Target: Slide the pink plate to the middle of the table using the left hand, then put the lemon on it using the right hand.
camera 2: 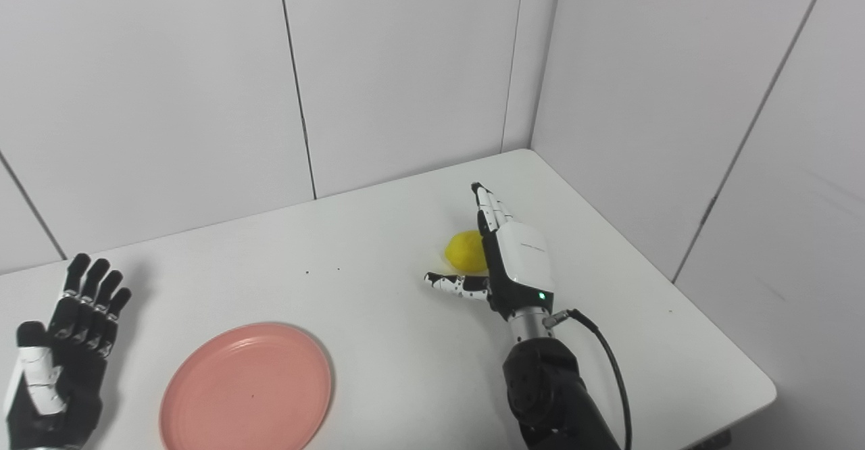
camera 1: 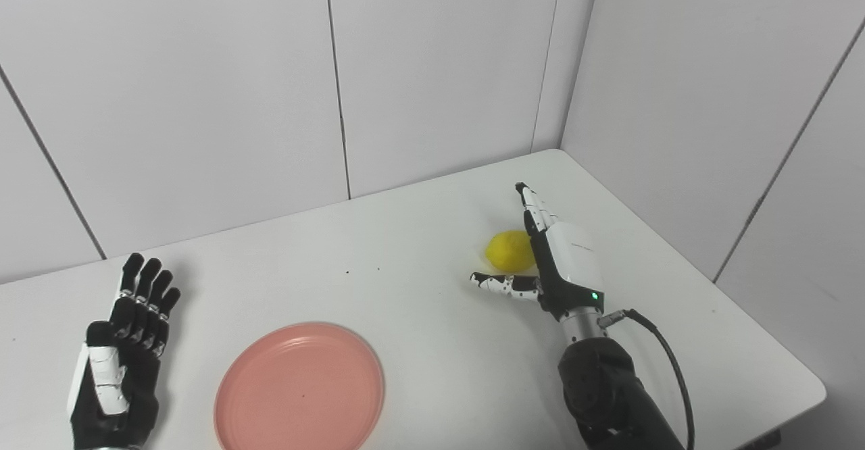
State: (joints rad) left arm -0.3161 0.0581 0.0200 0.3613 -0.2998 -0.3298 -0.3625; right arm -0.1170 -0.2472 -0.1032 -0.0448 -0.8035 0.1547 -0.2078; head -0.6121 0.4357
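The pink plate point(camera 1: 300, 388) lies flat near the table's front edge, left of centre, and is empty. The yellow lemon point(camera 1: 509, 250) rests on the table at the right. My right hand point(camera 1: 554, 254) is open beside the lemon, palm against its right side, fingers stretched past it toward the back and thumb pointing left just in front of it. It does not grip the lemon. My left hand point(camera 1: 125, 342) is open and empty at the table's front left, fingers straight, a short gap left of the plate.
The white table point(camera 1: 405, 261) sits in a corner of white panel walls behind and to the right. Its right edge runs diagonally close to the right arm. A black cable point(camera 1: 665, 355) loops from the right wrist.
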